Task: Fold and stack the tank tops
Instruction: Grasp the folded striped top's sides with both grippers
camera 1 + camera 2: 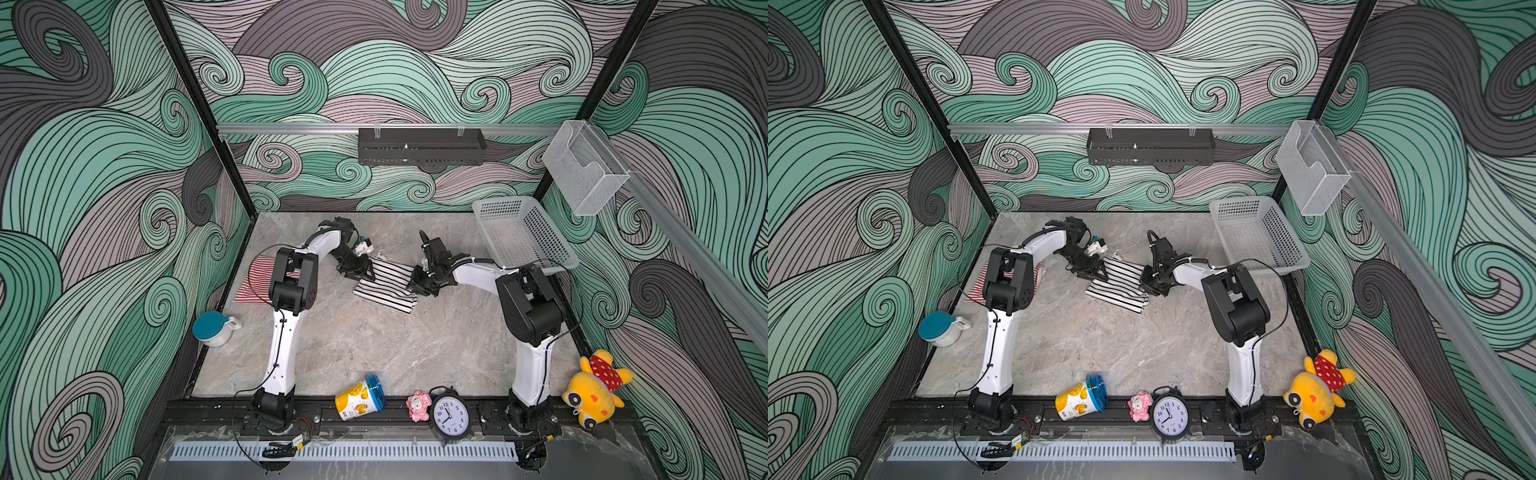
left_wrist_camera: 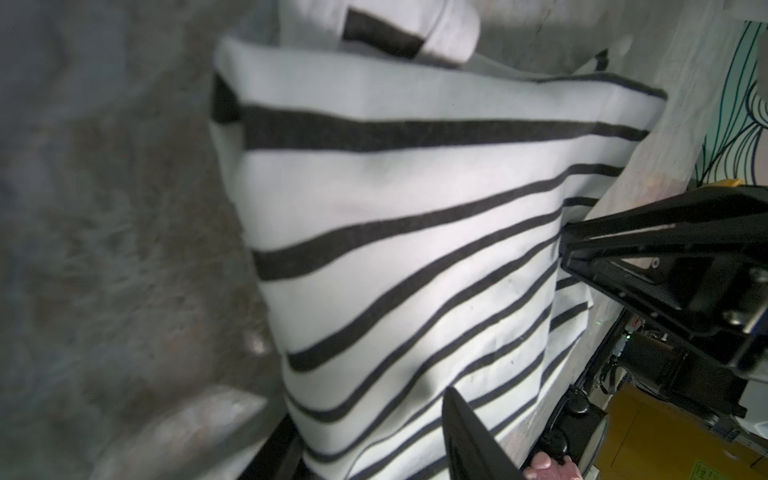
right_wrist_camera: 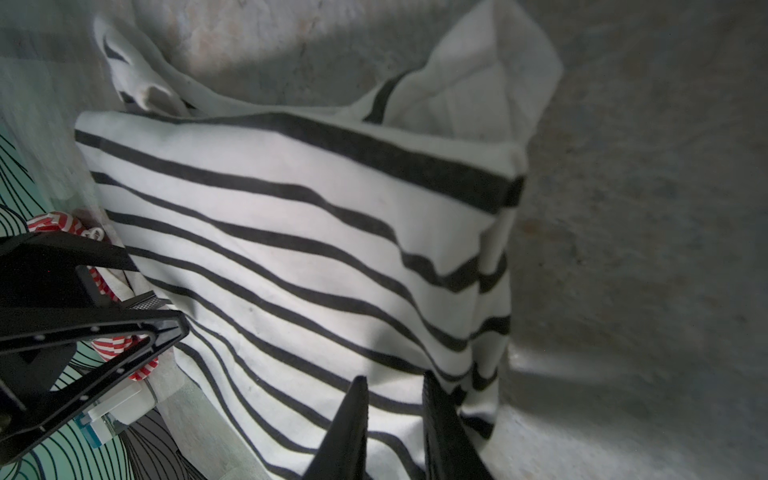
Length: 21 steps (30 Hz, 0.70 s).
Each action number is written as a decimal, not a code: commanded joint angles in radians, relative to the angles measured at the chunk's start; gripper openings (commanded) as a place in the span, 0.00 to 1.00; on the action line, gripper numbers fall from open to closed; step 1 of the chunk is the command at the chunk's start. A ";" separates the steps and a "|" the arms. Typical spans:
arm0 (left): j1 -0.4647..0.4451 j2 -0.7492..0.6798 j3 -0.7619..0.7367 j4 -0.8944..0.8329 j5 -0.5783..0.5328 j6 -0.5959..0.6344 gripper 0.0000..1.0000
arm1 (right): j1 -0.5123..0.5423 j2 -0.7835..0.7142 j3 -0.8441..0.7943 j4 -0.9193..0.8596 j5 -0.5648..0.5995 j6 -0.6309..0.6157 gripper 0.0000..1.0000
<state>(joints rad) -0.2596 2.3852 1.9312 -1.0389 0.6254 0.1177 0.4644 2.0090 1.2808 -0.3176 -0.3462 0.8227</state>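
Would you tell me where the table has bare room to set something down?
The widest bare marble lies between the left arm and right arm, from the black-and-white tank top to the can and clock. A narrower strip follows the back wall. It is crowded where the left gripper and right gripper meet that top, and by the basket.

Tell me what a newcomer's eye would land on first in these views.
Probably the black-and-white tank top mid-table, with the left claw and right claw at its opposite edges. Next come the swirling green-and-grey wave pattern on the walls all round and the yellow plush toy by the near right corner. The red-and-white tank top lies half hidden behind the left arm.
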 commanded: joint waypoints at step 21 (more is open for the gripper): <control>0.002 0.050 -0.010 -0.013 0.075 -0.012 0.00 | -0.017 -0.002 -0.085 0.061 -0.013 0.013 0.28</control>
<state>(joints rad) -0.2558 2.4191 1.9270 -1.0348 0.6865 0.0948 0.4534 1.9991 1.2396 -0.2432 -0.3855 0.8253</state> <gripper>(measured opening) 0.052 0.269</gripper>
